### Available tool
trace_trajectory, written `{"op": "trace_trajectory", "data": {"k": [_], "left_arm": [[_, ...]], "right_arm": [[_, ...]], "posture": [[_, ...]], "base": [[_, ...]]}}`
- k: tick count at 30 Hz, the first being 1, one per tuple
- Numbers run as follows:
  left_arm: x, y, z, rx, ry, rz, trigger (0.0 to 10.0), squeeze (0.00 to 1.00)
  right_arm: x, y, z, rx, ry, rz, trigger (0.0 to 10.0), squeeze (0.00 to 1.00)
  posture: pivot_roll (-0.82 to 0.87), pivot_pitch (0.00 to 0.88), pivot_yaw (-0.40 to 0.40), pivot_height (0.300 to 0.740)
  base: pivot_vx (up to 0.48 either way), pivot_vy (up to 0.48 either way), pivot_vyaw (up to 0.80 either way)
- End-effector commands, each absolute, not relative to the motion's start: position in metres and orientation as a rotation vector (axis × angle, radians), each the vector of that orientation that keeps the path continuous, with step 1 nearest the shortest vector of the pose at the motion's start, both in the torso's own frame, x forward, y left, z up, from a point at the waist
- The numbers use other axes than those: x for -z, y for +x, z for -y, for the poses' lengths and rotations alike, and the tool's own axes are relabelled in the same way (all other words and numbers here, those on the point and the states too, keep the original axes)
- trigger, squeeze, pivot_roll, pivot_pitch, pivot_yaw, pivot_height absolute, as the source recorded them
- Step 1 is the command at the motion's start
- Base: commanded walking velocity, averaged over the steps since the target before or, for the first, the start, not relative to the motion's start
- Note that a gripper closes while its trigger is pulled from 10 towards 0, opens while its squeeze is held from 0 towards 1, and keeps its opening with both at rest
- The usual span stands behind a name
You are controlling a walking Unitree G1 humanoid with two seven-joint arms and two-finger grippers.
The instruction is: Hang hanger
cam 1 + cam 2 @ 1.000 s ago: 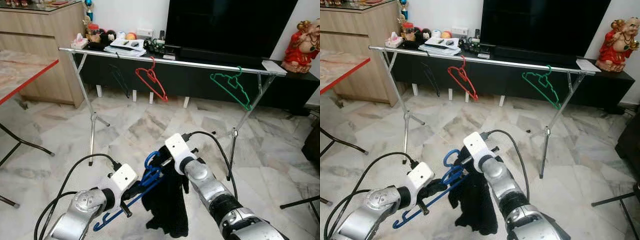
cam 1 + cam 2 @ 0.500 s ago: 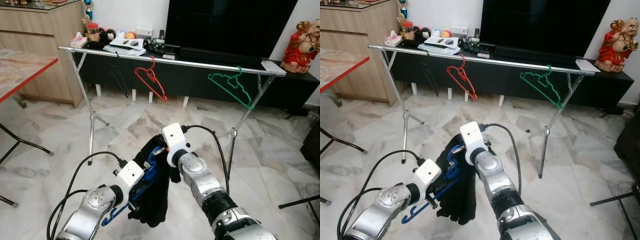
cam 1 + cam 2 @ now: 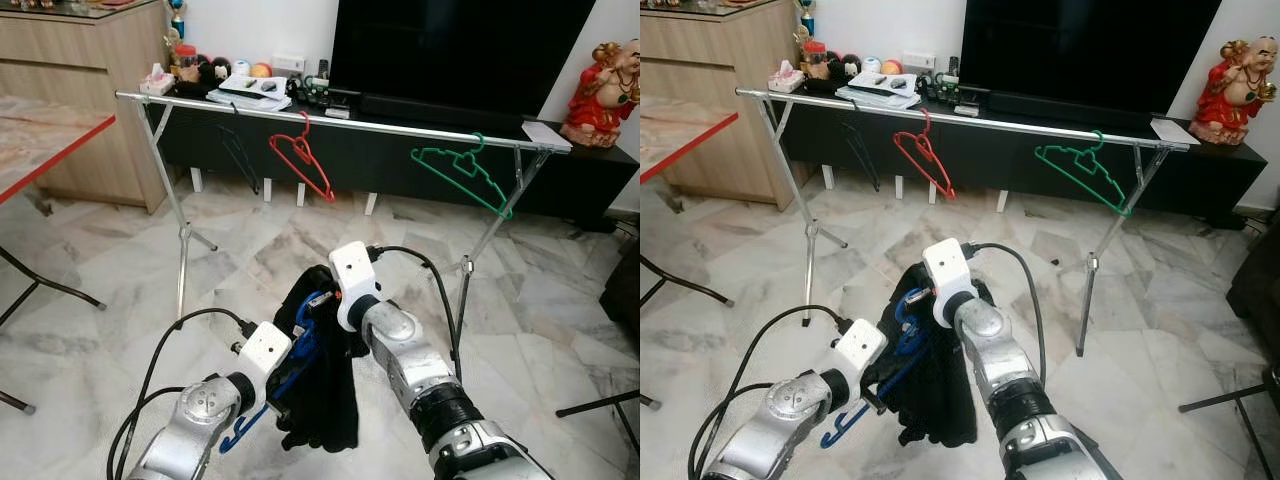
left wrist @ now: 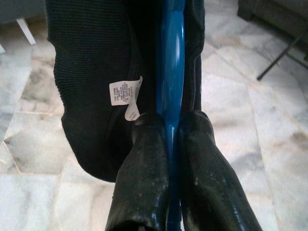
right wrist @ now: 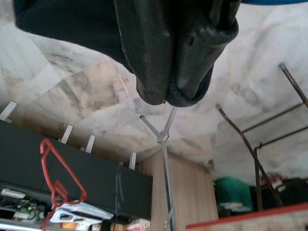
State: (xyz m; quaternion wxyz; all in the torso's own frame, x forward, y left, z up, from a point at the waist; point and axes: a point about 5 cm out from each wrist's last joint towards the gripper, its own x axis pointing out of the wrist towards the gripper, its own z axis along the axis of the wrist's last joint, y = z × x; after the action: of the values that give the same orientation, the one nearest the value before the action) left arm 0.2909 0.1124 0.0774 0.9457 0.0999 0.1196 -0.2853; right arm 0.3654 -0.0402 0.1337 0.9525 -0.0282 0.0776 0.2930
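- Step: still fitting the garment onto the hanger, by my read. Blue hanger (image 3: 300,352) with black garment (image 3: 325,400) only partly on it is held low over the marble floor (image 3: 100,330), near the robot, well short of the far rail (image 3: 340,122).
- Left gripper (image 3: 283,385): fingers clamped on the hanger's lower bar, near-left of the garment.
- Right gripper (image 3: 322,303): fingers pressed together on a fold of black cloth up by the hook.
- Next move needs the garment pulled the rest of the way onto the hanger, then a lift and reach forward, hook put over the rail in the free span between red hanger (image 3: 303,160) and green hanger (image 3: 466,172).
- Left wrist view adds the garment's white label (image 4: 124,95) and the bar pinched between both fingers (image 4: 144,173).
- Right wrist view adds the closed fingertips (image 5: 151,91).
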Motion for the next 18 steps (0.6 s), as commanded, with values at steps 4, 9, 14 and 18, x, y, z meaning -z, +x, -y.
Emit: {"op": "trace_trajectory", "data": {"k": [4, 9, 14, 18], "left_arm": [[-0.108, 0.304, -0.104, 0.568, 0.156, -0.082, 10.0, 0.0], [-0.105, 0.302, -0.102, 0.577, 0.154, -0.081, 10.0, 0.0], [-0.105, 0.302, -0.099, 0.591, 0.144, -0.077, 10.0, 0.0], [-0.104, 0.301, -0.098, 0.601, 0.141, -0.079, 10.0, 0.0]], "right_arm": [[-0.131, 0.37, 0.054, -0.5, 0.022, -0.21, 10.0, 0.0], [-0.124, 0.373, 0.07, -0.407, 0.11, -0.258, 10.0, 0.0], [-0.122, 0.371, 0.065, -0.438, 0.196, -0.279, 10.0, 0.0], [-0.132, 0.364, 0.046, -0.612, 0.224, -0.242, 10.0, 0.0]], "posture": [[0.14, 0.0, -0.136, 0.74], [0.14, 0.0, -0.136, 0.74], [0.14, 0.0, -0.135, 0.74], [0.14, 0.0, -0.134, 0.74]], "base": [[0.0, 0.0, 0.0], [0.0, 0.0, 0.0], [0.0, 0.0, 0.0], [0.0, 0.0, 0.0]]}}
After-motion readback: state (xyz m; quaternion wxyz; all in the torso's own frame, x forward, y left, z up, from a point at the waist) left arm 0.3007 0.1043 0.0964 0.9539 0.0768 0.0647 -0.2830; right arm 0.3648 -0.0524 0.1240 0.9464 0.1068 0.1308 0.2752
